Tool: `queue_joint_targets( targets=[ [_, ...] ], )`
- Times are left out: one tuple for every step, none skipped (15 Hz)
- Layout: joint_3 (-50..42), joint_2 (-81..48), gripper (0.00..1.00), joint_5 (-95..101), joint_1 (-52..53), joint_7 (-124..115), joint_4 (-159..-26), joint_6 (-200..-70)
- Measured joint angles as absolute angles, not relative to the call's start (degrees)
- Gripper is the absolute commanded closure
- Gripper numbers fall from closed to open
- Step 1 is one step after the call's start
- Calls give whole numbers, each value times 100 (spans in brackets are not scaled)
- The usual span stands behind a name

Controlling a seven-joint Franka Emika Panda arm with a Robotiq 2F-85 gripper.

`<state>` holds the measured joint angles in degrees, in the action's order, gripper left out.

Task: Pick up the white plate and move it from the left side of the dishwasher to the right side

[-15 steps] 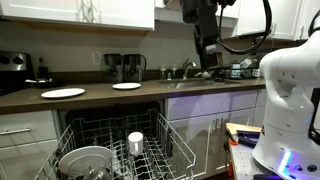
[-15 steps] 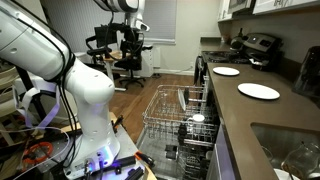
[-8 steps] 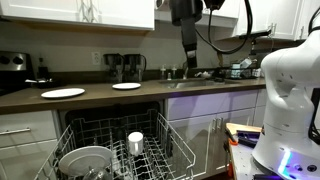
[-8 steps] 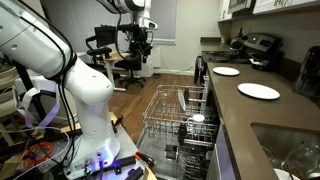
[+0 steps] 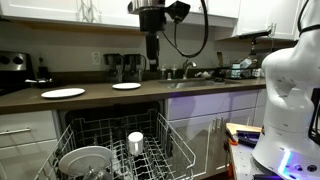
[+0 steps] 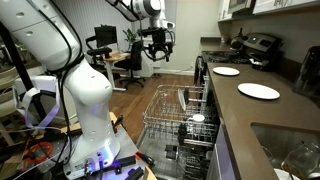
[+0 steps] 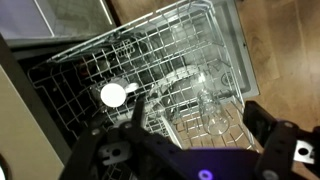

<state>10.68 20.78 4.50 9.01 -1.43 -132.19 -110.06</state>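
Observation:
The white plate (image 5: 85,160) stands in the left part of the dishwasher's (image 5: 120,120) pulled-out wire rack (image 5: 165,150), near the front. I can make the plate's rim out in the wrist view. My gripper (image 5: 152,52) hangs high above the counter, well above the rack, and also shows in an exterior view (image 6: 158,45). In the wrist view my gripper (image 7: 200,125) is open and empty, looking down on the rack (image 7: 160,60).
A small white cup (image 5: 135,142) stands in the rack's middle (image 7: 113,94). A clear glass (image 7: 212,110) lies in the rack. Two flat white plates (image 5: 63,92) (image 5: 126,86) lie on the counter. A sink with dishes (image 5: 205,74) is beside them.
My arm has moved a little sideways from above the floor to above the dishwasher rack, staying high. The plate, cup and rack have not moved.

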Motion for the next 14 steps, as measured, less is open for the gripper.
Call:
queue_joint_targets(
  targets=[
    [1018,1879,0,559,901,15,-13115,-11260],
    [965,1678,0,634,901,177,-13012,-11536],
    [913,1488,0,656,901,334,-12915,-11799],
    [862,1302,0,657,901,493,-12818,-12046],
    [811,1108,0,657,902,648,-12715,-12277],
    [765,920,0,657,902,787,-12609,-12470],
    [722,713,0,644,902,940,-12491,-12648],
    [682,508,0,620,902,1095,-12372,-12801],
    [648,300,0,573,902,1253,-12247,-12931],
    [625,89,0,489,901,1422,-12116,-13027],
    [611,-126,0,391,900,1598,-11976,-13097],
    [611,-325,0,270,899,1779,-11838,-13122],
    [617,-526,0,144,899,1958,-11693,-13124],
    [632,-727,0,20,899,2133,-11546,-13124]
  ],
)
